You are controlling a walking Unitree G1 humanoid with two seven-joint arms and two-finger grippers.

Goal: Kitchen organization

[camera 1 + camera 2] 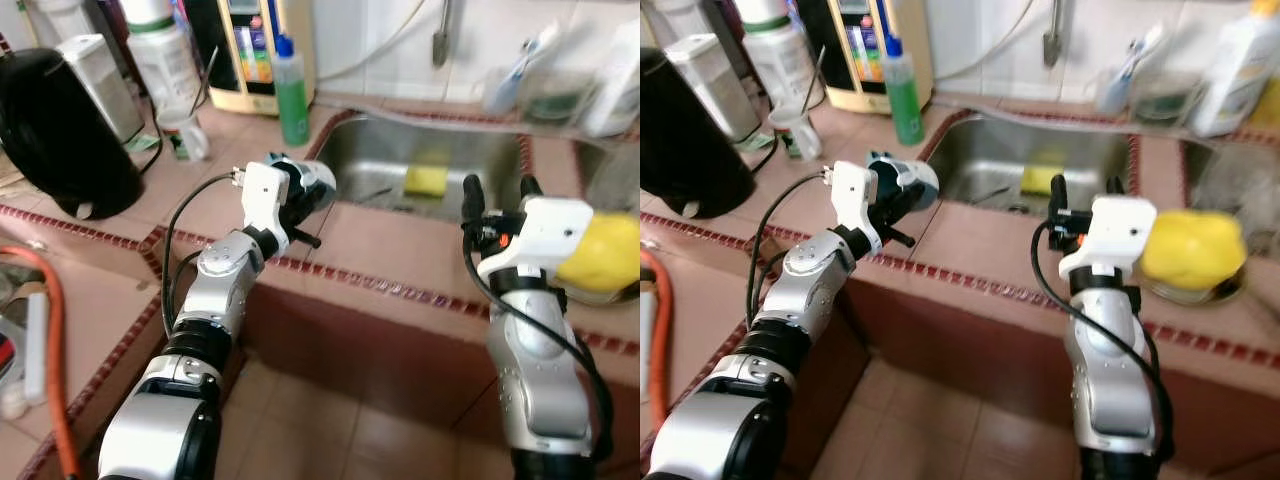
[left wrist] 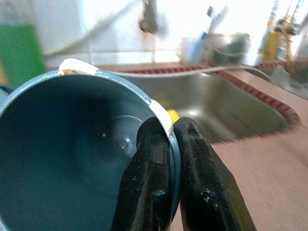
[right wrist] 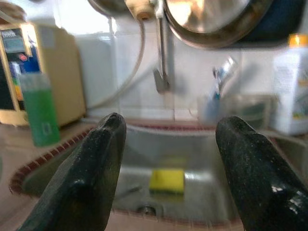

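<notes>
My left gripper [image 1: 303,200] is shut on the rim of a grey-blue cup [image 1: 312,186], held tipped on its side above the tiled counter just left of the steel sink [image 1: 470,155]. In the left wrist view one finger [image 2: 149,183] is inside the cup [image 2: 72,159] and the other outside its wall. My right gripper [image 1: 497,190] stands open and empty over the counter at the sink's front edge. A yellow sponge [image 1: 425,180] lies in the sink [image 3: 144,185], also seen between my fingers as the sponge [image 3: 166,180].
A green soap bottle [image 1: 292,90] stands behind the cup, a black kettle [image 1: 60,120] at far left. A yellow object [image 1: 605,250] sits on the counter beside my right wrist. Bottles and a toothbrush holder [image 1: 520,75] line the back wall. An orange hose [image 1: 45,340] runs at left.
</notes>
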